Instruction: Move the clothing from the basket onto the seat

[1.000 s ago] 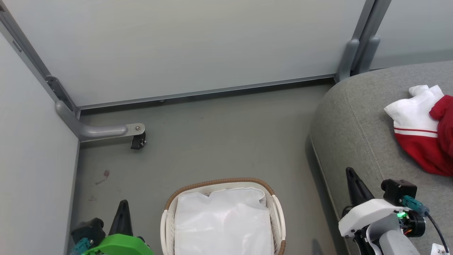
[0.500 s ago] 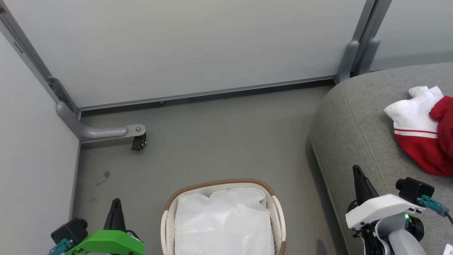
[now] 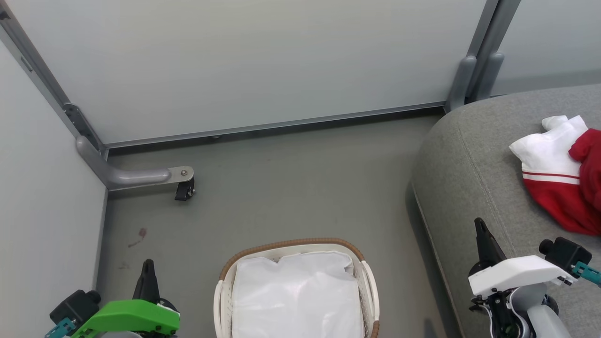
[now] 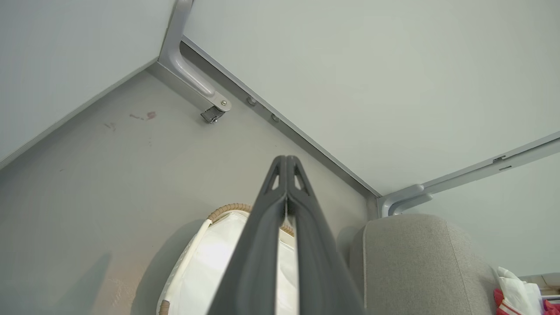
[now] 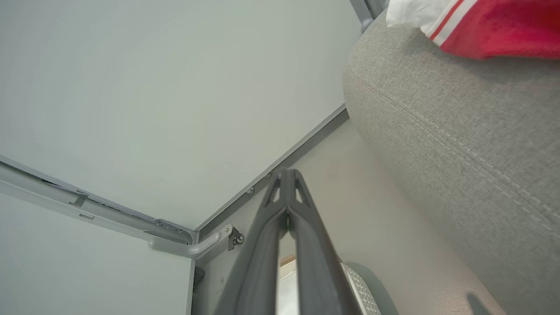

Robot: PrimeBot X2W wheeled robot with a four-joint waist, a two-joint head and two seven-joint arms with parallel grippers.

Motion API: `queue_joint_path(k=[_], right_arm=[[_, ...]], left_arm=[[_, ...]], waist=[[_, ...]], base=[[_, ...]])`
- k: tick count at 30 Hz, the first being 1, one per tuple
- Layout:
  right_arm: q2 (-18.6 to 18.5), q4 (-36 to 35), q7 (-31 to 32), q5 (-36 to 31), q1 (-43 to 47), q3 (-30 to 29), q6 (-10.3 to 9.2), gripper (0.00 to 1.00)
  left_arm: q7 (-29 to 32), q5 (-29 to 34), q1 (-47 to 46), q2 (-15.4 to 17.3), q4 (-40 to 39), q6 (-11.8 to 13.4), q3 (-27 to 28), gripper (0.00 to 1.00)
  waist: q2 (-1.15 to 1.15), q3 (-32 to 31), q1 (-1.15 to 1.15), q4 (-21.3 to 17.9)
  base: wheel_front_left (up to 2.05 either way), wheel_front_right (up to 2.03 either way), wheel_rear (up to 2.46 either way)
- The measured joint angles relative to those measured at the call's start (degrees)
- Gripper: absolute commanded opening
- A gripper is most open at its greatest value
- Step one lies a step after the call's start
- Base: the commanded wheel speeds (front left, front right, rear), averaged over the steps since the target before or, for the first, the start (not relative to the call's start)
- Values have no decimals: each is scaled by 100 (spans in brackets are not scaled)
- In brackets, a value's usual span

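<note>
Where the head view ends, clothing (image 3: 558, 192) is cropped.

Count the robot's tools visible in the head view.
2. The left tool is at lower left, left of the basket; the right tool is at lower right, by the seat. Both are shut; none appears hidden.

Light: bright, even, diffuse, falling from overhead. Shadows: soft ones lying on the floor (image 3: 291, 188) along the seat (image 3: 462, 159) and beside the basket (image 4: 186, 262). Highlights: white liner (image 3: 296, 295) washing out. Wrist views: wide-angle perspective stretching toward edges; near fingers (image 4: 258, 262) softening.
</note>
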Motion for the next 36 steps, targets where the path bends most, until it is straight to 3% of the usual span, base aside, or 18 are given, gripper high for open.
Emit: queue_joint_path(k=[36], right_arm=[[-19, -413, 622, 2317, 115, -222, 0, 0]], left_arm=[[621, -2162, -141, 2, -392, -178, 360, 0]], waist=[[0, -78, 0, 15]], base=[[0, 0, 0]])
